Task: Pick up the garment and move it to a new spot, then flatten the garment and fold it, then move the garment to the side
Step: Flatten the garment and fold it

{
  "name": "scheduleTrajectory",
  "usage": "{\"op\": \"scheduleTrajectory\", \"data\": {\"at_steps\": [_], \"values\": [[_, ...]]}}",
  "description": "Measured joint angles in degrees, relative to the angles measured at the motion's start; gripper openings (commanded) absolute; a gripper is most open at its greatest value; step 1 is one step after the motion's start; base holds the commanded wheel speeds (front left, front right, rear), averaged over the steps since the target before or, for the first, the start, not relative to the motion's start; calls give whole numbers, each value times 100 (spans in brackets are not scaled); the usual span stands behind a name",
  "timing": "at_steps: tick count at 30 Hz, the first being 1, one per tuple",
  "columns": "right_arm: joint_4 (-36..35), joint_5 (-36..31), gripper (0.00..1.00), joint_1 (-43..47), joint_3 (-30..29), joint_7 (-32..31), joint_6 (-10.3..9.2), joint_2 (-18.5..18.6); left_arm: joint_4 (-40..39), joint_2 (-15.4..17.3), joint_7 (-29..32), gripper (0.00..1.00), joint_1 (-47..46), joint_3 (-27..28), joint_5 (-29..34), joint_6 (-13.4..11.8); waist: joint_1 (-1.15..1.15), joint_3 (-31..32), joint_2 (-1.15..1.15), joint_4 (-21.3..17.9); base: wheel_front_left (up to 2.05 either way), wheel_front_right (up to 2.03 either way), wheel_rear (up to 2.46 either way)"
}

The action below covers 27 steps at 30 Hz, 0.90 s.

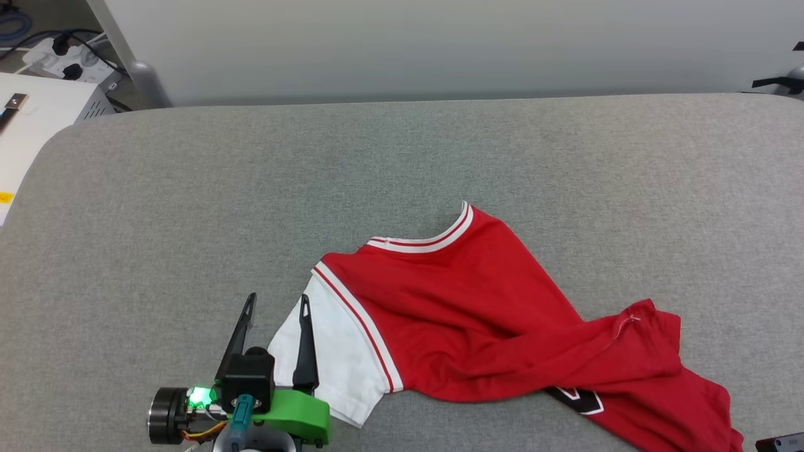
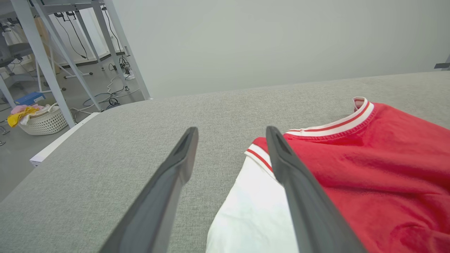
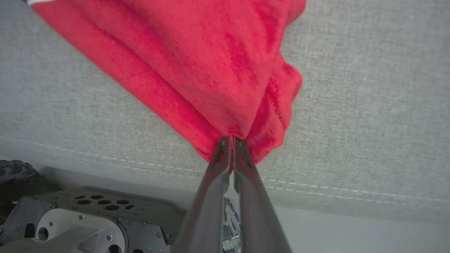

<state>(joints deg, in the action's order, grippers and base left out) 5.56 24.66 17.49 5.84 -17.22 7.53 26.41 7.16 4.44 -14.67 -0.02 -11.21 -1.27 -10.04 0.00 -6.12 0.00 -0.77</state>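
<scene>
- the garment [image 1: 477,301] lies crumpled on the near right of the grey table [image 1: 251,188].
- left gripper [image 1: 277,298]: fingers apart, one over the white sleeve [image 1: 333,351].
- right gripper [image 3: 232,140] pinches red fabric at the table's near edge.

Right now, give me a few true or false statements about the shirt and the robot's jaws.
The right jaws are shut on the shirt. True.
The left jaws are shut too. False: they stand open at the edge of the white sleeve, holding nothing.
The shirt lies neatly folded. False: it lies bunched and twisted on the table.
The collar has red and white trim. True.
</scene>
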Motion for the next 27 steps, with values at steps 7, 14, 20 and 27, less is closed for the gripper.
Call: {"op": "scheduleTrajectory", "data": {"at_steps": [7, 14, 20, 27], "values": [[-116, -97, 100, -307, -252, 811, 0, -84, 3, 15, 0, 100, 2, 22, 14, 2, 0, 49, 0, 33, 0, 0, 0], [-1223, -354, 100, -786, -833, 1139, -1, -96, -13, 27, 0, 100, 5, 23, 23, 2, 0, 111, 0, 95, 0, 0, 0], [-1786, -432, 100, -1557, -642, 884, -1, 121, -46, 29, 0, 100, -2, -24, 35, 3, 0, 84, 0, 222, 0, 0, 0], [-1784, -119, 100, -2921, 517, 250, -1, 735, -103, 31, 0, 100, -72, -58, 54, 2, 0, -86, 0, 442, 0, 0, 0]]}}
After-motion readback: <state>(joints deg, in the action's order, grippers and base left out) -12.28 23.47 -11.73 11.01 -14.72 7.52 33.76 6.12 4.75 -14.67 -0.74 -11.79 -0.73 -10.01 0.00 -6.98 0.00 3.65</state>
